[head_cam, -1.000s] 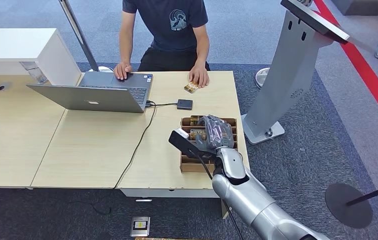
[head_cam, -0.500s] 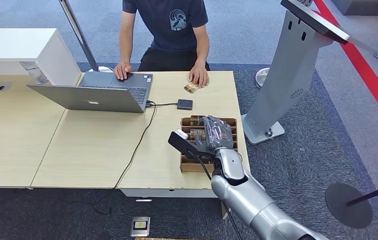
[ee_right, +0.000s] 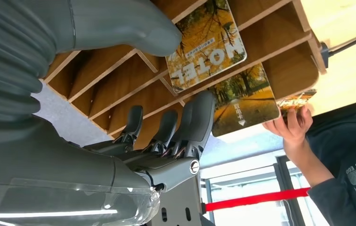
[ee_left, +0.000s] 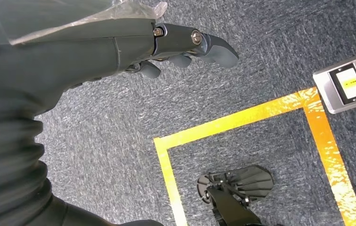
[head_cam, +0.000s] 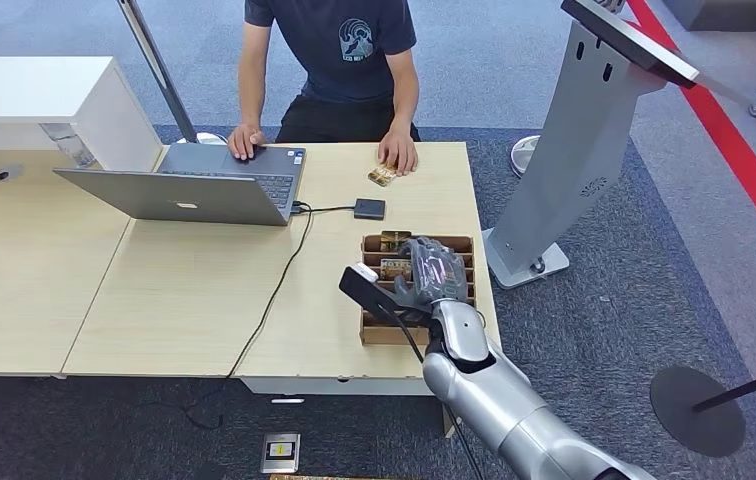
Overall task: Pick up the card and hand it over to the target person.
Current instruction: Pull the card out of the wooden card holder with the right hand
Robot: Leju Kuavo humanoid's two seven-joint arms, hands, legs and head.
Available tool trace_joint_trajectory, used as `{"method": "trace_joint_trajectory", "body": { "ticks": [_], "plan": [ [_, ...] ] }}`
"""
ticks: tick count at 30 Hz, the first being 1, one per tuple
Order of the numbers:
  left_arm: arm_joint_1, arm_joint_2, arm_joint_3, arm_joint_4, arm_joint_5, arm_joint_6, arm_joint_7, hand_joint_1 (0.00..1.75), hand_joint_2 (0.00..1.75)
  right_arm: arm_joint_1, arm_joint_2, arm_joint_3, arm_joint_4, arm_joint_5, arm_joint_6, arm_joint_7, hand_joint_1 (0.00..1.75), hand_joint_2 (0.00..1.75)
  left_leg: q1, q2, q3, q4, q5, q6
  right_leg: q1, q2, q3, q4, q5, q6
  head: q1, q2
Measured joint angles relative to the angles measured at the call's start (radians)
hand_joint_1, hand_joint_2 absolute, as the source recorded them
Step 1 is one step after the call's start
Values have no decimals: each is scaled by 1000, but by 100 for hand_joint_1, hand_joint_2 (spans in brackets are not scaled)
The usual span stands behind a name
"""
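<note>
Card (ee_right: 207, 44) in wooden slotted rack (ee_right: 279, 44), fingers (ee_right: 199, 117) just beside

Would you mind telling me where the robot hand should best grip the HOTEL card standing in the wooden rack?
Probably by the HOTEL card's free upper edge, coming from above. It stands in a slot of the wooden rack, so its lower part is walled in and only the protruding top leaves both faces open for the right robot hand to pinch.

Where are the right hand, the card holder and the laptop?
right hand (head_cam: 432, 268), head view, back of the hand.
card holder (head_cam: 382, 334), head view, near wooden wall.
laptop (head_cam: 179, 196), head view, back of the lid.
</note>
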Motion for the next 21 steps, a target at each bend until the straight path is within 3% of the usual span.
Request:
{"method": "trace_joint_trajectory", "body": {
  "ticks": [14,21],
  "plan": [
    [9,-4,2,2,3,3,3,0,175,1,5,-3,23,0,-1,-13,82,175,0,0,0,0,0,0,0,0,0,0,0,0,0,0],
    [9,-4,5,1,6,3,1,0,175,-2,8,-2,28,0,4,-20,94,175,0,0,-1,0,1,0,0,0,-1,-1,1,0,0,0]
  ]
}}
